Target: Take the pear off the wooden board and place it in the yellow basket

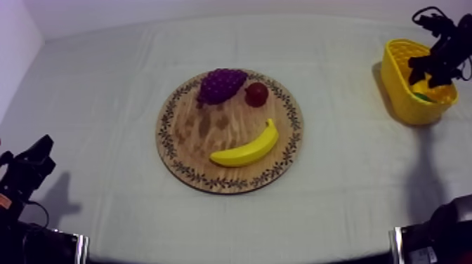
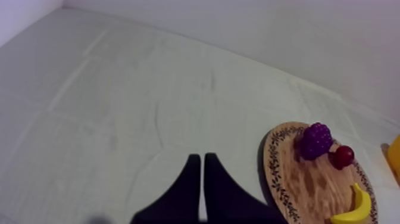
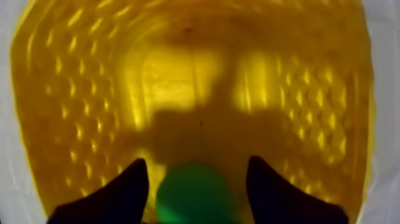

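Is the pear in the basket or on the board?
In the basket. The pear sits within the basket walls between the right gripper's open fingers; the board holds grapes, banana and a small red fruit.

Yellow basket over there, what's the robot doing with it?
The right gripper hangs over the yellow basket with its fingers open. The green pear sits between them, touching neither, down in the basket, so it looks delivered. The grapes, the small red fruit and the banana lie on the wooden board in the middle of the table. The left gripper rests shut at its own side, away from the board.
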Robot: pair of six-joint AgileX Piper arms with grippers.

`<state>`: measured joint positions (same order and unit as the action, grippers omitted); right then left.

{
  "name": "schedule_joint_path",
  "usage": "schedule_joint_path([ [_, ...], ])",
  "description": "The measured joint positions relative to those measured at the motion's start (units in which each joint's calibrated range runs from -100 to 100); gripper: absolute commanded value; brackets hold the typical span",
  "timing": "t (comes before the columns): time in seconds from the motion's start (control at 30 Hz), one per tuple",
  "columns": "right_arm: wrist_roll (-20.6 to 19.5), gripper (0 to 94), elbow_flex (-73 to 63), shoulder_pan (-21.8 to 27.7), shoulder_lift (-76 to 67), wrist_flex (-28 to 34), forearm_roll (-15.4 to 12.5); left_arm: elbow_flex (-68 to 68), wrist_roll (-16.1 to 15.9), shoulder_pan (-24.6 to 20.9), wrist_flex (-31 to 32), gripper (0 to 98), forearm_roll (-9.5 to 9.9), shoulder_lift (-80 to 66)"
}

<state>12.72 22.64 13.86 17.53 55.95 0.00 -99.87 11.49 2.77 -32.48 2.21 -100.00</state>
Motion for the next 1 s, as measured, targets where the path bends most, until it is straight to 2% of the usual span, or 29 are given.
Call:
schedule_joint_path([
  [0.4,2.68,3.7,7.43,-2.86,-10.07,-8.42,-3.59,0.00,0.00,0.00,0.00,0.1,0.00,0.00],
  [0.73,3.26,0.3,20.61,-6.72,-23.98,-19.72,-6.18,0.00,0.00,0.00,0.00,0.1,0.00,0.00],
  [1.0,3.41,0.3,35.70,-9.18,-39.27,-30.21,-6.67,0.00,0.00,0.00,0.00,0.1,0.00,0.00],
])
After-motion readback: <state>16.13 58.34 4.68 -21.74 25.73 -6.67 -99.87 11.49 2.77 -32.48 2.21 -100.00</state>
